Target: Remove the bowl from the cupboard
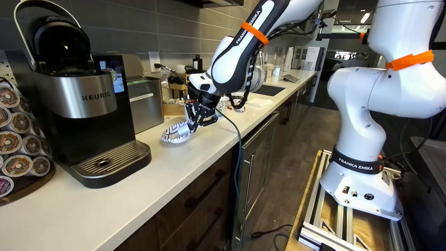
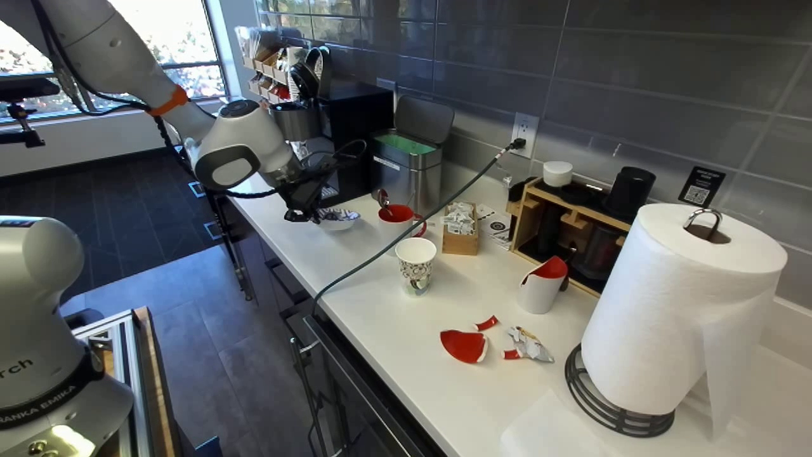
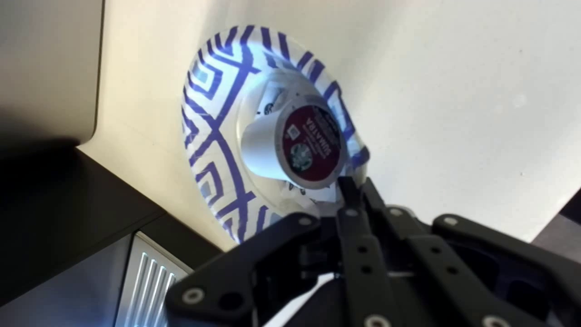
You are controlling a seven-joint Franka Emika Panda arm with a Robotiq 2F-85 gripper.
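The bowl (image 1: 171, 134) is shallow and round, white with a blue-purple pattern. It also shows in an exterior view (image 2: 338, 224) and in the wrist view (image 3: 233, 175). A white coffee pod (image 3: 313, 143) with a dark red lid and small packets lie in it. My gripper (image 3: 358, 186) is shut on the bowl's rim, one fingertip inside and one outside. In both exterior views the gripper (image 1: 195, 125) (image 2: 312, 217) is low over the counter at the bowl's edge. I cannot tell if the bowl touches the counter. Only the cupboard's lower edge (image 1: 195, 2) shows at the top.
The coffee maker (image 1: 78, 94) and a steel bin (image 1: 148, 104) stand beside the bowl. A red-lined mug (image 2: 394, 223), a patterned paper cup (image 2: 416, 270), red broken pieces (image 2: 464, 346) and a paper towel roll (image 2: 672, 317) stand along the counter. A cable (image 2: 380, 255) crosses it.
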